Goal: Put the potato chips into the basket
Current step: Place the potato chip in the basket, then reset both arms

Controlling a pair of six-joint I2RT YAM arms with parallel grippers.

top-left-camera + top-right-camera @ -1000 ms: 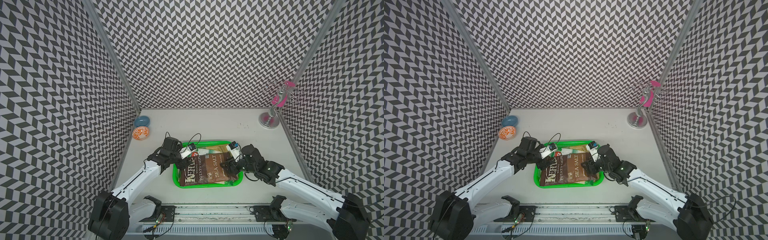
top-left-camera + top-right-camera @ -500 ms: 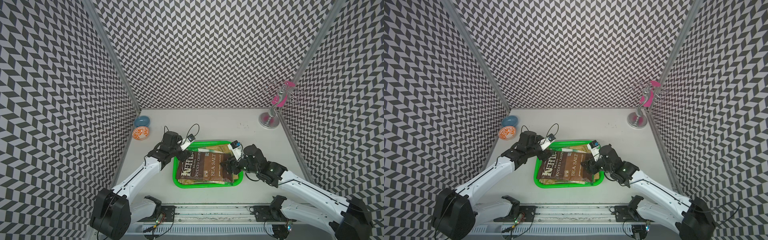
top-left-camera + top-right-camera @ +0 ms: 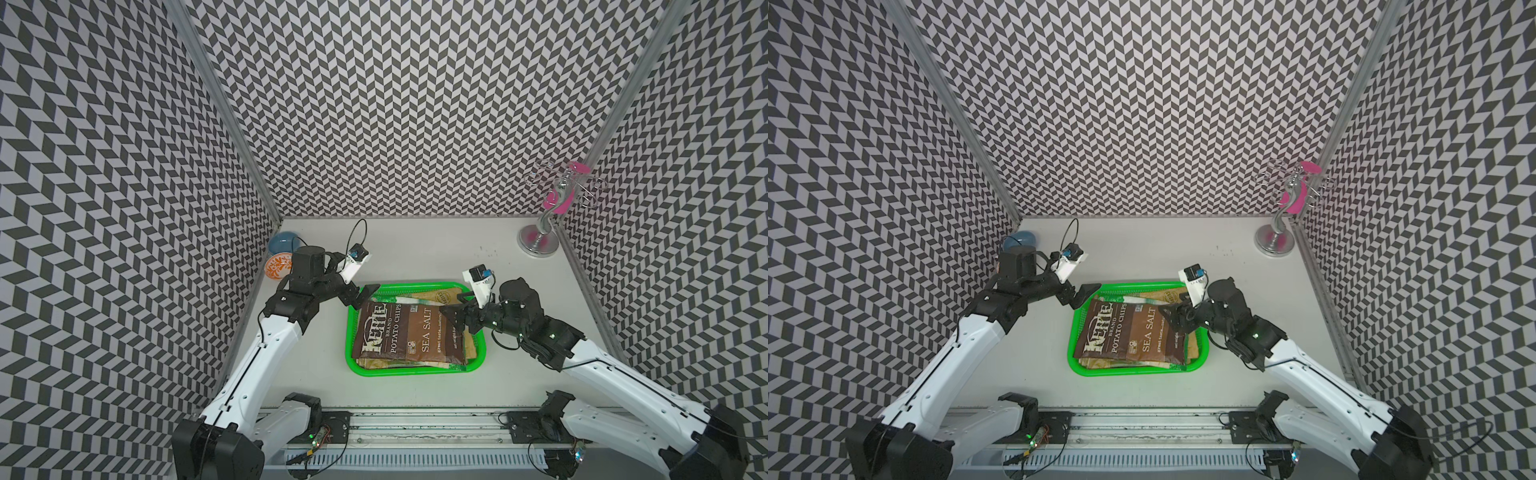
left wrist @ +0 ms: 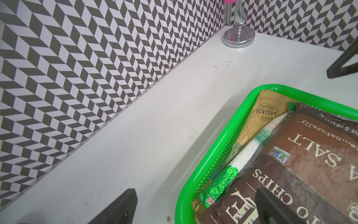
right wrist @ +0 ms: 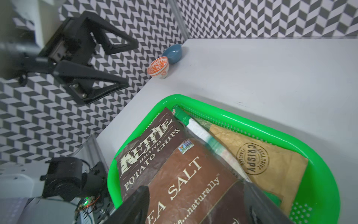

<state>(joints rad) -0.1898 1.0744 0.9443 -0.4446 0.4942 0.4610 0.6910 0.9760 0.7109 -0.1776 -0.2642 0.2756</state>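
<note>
Beyond the basket's (image 3: 348,345) far-left corner, against the wall, sit a blue bowl (image 3: 282,245) and an orange-patterned bowl (image 3: 277,268). The left gripper (image 3: 362,296) hangs over that same corner of the basket, its jaws spread wide and holding nothing. The potato chips lie stacked inside the basket. A brown Kettle bag (image 3: 409,334) lies flat on top, covering most of the pile. A green-white bag (image 3: 395,298) and a tan kraft bag (image 3: 440,296) peek out along the basket's far wall. The right gripper (image 3: 453,321) hangs high over the basket's right side, its fingers parted above the Kettle bag's end and released from it. Well beyond the basket's far-right corner stands a chrome stand (image 3: 538,243) with pink on it.
</note>
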